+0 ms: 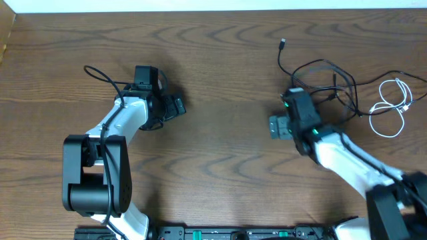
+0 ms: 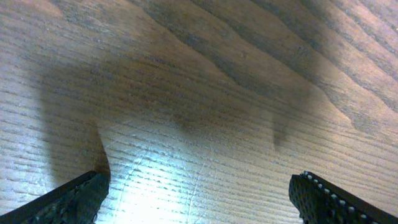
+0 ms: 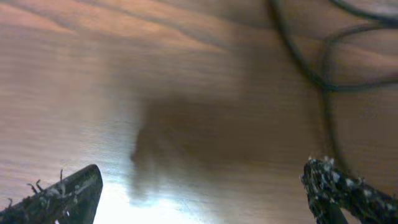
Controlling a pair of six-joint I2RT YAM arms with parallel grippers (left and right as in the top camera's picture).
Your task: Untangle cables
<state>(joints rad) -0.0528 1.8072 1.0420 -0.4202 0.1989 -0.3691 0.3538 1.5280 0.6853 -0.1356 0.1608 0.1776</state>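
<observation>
A brown wooden table (image 1: 227,60) fills the overhead view. The cables all lie in its far right part. The black cables (image 1: 337,92) form a loose tangle of overlapping loops. One strand runs out from the tangle toward the far side and ends in a small plug (image 1: 283,44). The white cable (image 1: 390,110) lies in a few curls just to the right of the tangle, near the right edge. One black strand reaches close to the white curls, but whether they cross cannot be told.

The right gripper (image 1: 277,127) hangs over bare wood on the near left side of the black tangle, and its wrist body overlaps the edge of the loops as seen from above. In its own camera the right gripper (image 3: 205,196) is spread wide and grasps nothing. Its two fingertips (image 3: 348,190) sit in the bottom corners with only the table (image 3: 93,74) between them. Blurred black cables (image 3: 311,76) cross the upper right of that view, and one strand runs down behind the right fingertip.

The left gripper (image 1: 175,107) is on the left half of the table, well apart from every cable. Its camera shows the left gripper (image 2: 202,202) released as well. The dark textured fingertips (image 2: 326,199) stand far apart and empty above the wood grain (image 2: 217,74).
</observation>
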